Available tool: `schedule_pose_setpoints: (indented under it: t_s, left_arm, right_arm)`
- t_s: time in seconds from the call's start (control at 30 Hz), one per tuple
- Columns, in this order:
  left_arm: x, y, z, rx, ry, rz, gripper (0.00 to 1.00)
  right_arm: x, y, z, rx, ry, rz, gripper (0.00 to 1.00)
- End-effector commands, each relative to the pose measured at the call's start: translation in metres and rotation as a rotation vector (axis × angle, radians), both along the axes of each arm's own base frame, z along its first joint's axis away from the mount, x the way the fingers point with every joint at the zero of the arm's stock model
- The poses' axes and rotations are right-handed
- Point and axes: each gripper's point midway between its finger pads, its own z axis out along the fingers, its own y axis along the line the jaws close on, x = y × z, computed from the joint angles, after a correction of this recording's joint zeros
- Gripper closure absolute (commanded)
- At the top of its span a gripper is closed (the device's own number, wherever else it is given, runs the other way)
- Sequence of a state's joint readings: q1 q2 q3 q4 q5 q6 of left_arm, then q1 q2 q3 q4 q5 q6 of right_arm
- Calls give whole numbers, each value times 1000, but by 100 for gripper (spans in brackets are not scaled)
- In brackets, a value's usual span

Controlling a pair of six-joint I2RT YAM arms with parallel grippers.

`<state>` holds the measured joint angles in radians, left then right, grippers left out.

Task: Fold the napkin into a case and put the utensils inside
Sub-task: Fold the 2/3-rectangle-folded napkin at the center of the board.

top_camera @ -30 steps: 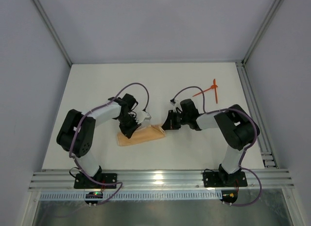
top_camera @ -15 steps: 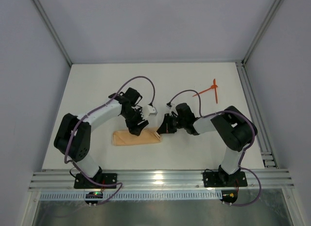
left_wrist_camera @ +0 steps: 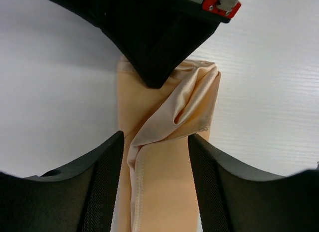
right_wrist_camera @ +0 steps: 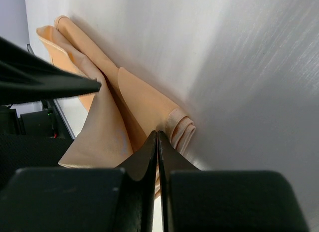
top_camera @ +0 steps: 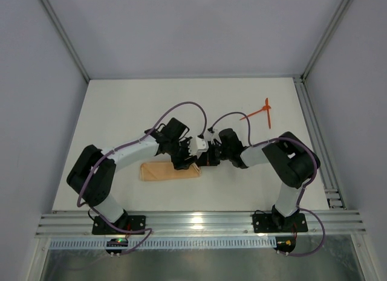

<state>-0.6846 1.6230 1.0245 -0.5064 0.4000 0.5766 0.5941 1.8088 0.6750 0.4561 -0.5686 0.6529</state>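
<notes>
The peach-orange cloth napkin (top_camera: 163, 171), already folded into a narrow strip, lies on the white tabletop (top_camera: 121, 112) in the lower centre of the overhead frame. Its long axis runs left to right, and both arms meet at its right end.

The left claw (left_wrist_camera: 155, 138) hangs wide open just over that end. Its 2 fingers (left_wrist_camera: 107, 167) straddle the strip's width and hold nothing. In its wrist view the cloth runs up the middle of the frame, with a loose diagonal flap bunched toward the top.

The right claw (right_wrist_camera: 157, 136) points in from the right, roughly along the strip's axis. Its jaws are closed together and its tip is against the rolled end. I cannot tell whether a layer is pinched between them.

The 2 thin orange-red plastic utensils (top_camera: 260, 112) lie together at the upper right, well apart from the cloth and nearer the right arm.

The coming move likely turns on that flap. It lies directly between the left fingers, so closing across the strip's width should catch it.
</notes>
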Motion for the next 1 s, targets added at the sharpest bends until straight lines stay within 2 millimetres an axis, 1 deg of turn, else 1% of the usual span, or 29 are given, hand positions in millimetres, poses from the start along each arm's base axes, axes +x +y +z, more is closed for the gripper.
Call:
schedule_pose_setpoints:
  t_s: [0.0,0.03,0.1,0.2,0.23,0.3,0.33,0.37,0.4,0.43,0.47,0.5,0.53,0.57,0.6,0.63,0.67,0.8,0.83,0.87,0.9,0.97]
  left_arm:
    - [1,-22,14,-116,-1,-35,44]
    - [-3,-23,13,-122,16,-44,50]
    - [-5,-23,7,-123,36,-30,51]
    - [-2,-27,6,-137,37,-23,51]
    - [-3,-28,7,-142,46,-26,55]
    - [-6,-27,6,-136,61,-26,65]
    - [-8,-24,5,-130,73,-24,74]
    - [-10,-24,5,-129,83,-28,79]
    - [-13,-22,6,-131,98,-24,83]
    - [-14,-17,6,-125,124,0,90]
    - [-13,-14,5,-113,139,17,94]
    - [-8,-13,9,-97,136,37,99]
    - [-15,-1,-1,-21,205,69,100]
    - [-5,-6,9,-2,219,105,100]
    - [-8,-1,8,35,274,121,100]
    - [-24,10,-3,119,400,142,100]
    - [-24,7,1,118,442,167,100]
    - [-30,25,-16,219,496,230,100]
    - [-35,29,-21,249,530,239,100]
    - [-37,30,-22,259,550,241,100]
    - [-40,26,-19,247,590,248,100]
    - [-49,30,-22,288,651,263,100]
  right_arm:
    - [-3,-18,-31,-117,24,-48,94]
    - [-4,-18,-32,-119,25,-47,94]
    - [-4,-18,-33,-120,24,-46,94]
    - [-4,-18,-33,-117,26,-44,94]
    - [-3,-18,-33,-118,22,-46,94]
    - [-3,-18,-32,-120,19,-46,94]
    - [-2,-18,-31,-117,16,-45,94]
    - [-3,-17,-32,-119,16,-43,94]
    - [-2,-18,-32,-118,15,-42,94]
    - [-3,-17,-33,-120,16,-40,94]
    - [-3,-18,-33,-120,16,-39,94]
    - [-3,-18,-34,-123,16,-38,94]
    - [-3,-17,-34,-121,16,-37,95]
    - [-2,-17,-34,-119,15,-39,94]
    - [-2,-17,-34,-117,16,-37,94]
    - [-2,-17,-34,-118,13,-38,95]
    - [-2,-17,-34,-119,9,-37,95]
    - [2,-17,-31,-122,-12,-38,95]
    - [1,-17,-32,-126,-11,-35,94]
    - [1,-17,-32,-126,-14,-35,94]
    - [1,-17,-33,-128,-15,-35,94]
    - [1,-17,-34,-128,-15,-32,94]
